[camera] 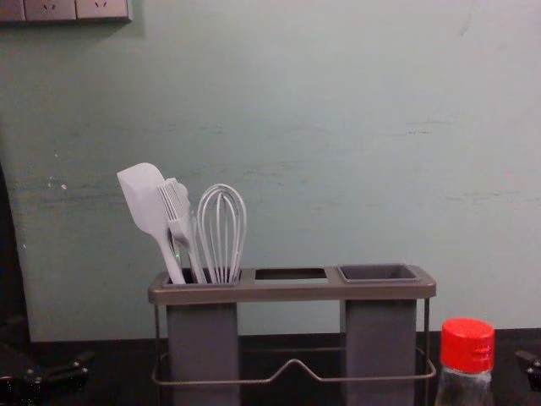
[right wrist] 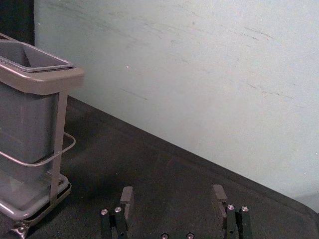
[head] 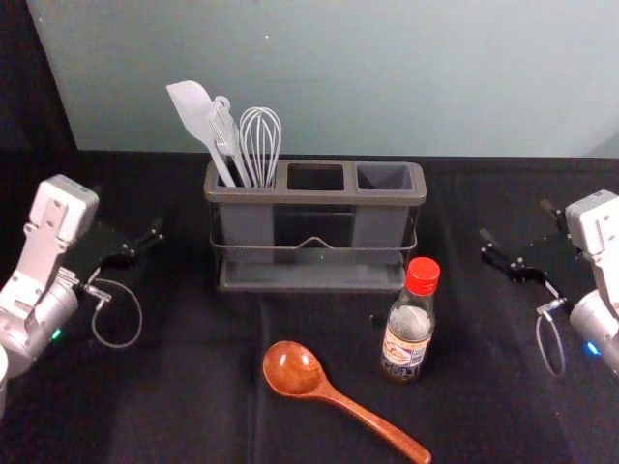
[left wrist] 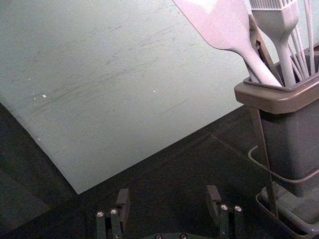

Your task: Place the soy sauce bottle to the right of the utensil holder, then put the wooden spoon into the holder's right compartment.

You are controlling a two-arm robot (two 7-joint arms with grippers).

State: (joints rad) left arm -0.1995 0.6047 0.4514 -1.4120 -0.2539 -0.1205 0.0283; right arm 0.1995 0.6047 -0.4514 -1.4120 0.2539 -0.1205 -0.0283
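Left gripper (head: 128, 212) at the head view's left, right gripper (head: 515, 220) at its right — both spread wide. Between them, utensil holder (head: 314, 197) at centre; soy sauce bottle (head: 407, 324) upright, lower right; wooden spoon (head: 293, 368) flat, bottom centre.

In the head view a spatula (head: 193, 108), a brush (head: 225, 130) and a whisk (head: 260, 142) stand bunched toward eleven o'clock, a pale wall (head: 387, 87) at twelve, black cloth (head: 193, 396) at seven; the chest view has wall sockets (camera: 51, 8) past ten.
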